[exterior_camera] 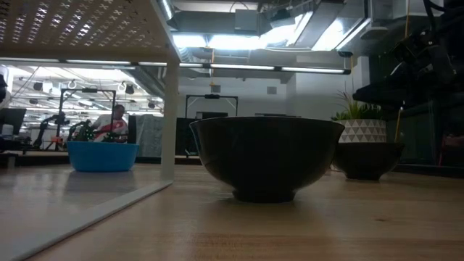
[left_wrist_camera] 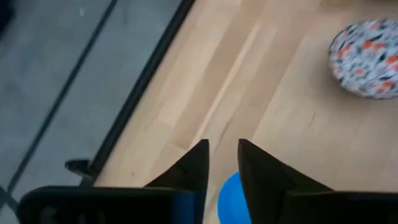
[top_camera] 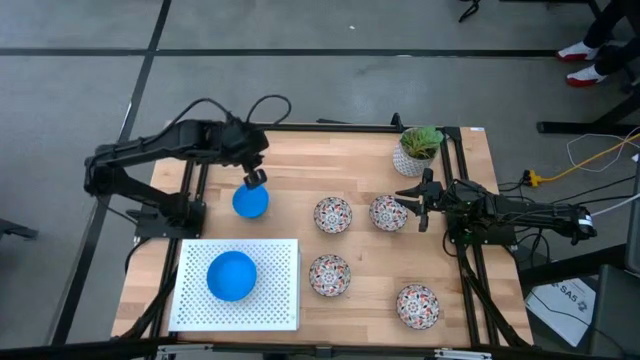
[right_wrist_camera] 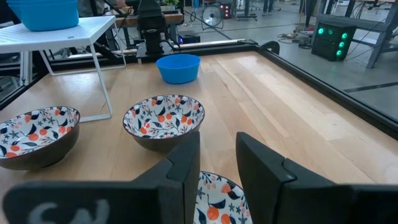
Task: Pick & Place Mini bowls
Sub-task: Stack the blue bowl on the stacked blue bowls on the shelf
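My left gripper (top_camera: 255,178) sits over the far rim of a blue bowl (top_camera: 250,201) on the bare wood, its fingers (left_wrist_camera: 189,171) drawn close with only a narrow gap, the bowl's blue edge showing just below them; I cannot tell whether they touch it. My right gripper (top_camera: 412,204) rests at the table's right side, fingers (right_wrist_camera: 180,168) likewise nearly together and clamped on nothing, just beside a floral bowl (top_camera: 388,212).

On the wooden table (top_camera: 300,160), the largest thing I see is the white perforated stand (top_camera: 280,290) at the near left corner, carrying a second blue bowl (top_camera: 231,275) on top. Behind the right gripper stands the white pot with a green plant (top_camera: 417,150). Three more floral bowls lie apart on the wood: one in the middle (top_camera: 333,214), one nearer (top_camera: 329,275), one at the near right (top_camera: 417,305).
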Robot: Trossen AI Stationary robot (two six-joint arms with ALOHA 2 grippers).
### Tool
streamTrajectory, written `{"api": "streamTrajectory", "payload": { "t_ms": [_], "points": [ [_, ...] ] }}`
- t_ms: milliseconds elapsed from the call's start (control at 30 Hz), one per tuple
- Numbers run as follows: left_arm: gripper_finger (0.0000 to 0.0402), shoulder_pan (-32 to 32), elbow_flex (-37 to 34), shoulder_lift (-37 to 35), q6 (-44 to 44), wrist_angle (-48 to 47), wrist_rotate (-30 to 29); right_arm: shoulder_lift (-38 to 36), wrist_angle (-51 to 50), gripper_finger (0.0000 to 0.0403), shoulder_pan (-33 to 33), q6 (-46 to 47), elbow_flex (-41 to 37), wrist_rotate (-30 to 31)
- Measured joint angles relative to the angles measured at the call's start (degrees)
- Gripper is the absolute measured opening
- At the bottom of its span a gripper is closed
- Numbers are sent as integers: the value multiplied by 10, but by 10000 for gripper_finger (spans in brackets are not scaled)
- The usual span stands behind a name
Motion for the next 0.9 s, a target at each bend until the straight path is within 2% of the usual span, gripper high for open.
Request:
{"api": "streamTrajectory", "payload": {
  "t_ms": [200,433,767,900],
  "points": [
    [123,69,-46,0,18,10,67,0,0,104,0,0,0,0],
    [152,142,-102,0,53,11,148,0,0,104,0,0,0,0],
    [150,176,-224,0,103,31,160,0,0,104,0,0,0,0],
    [142,176,-262,0,145,46,217,0,0,104,0,0,0,0]
  ]
}}
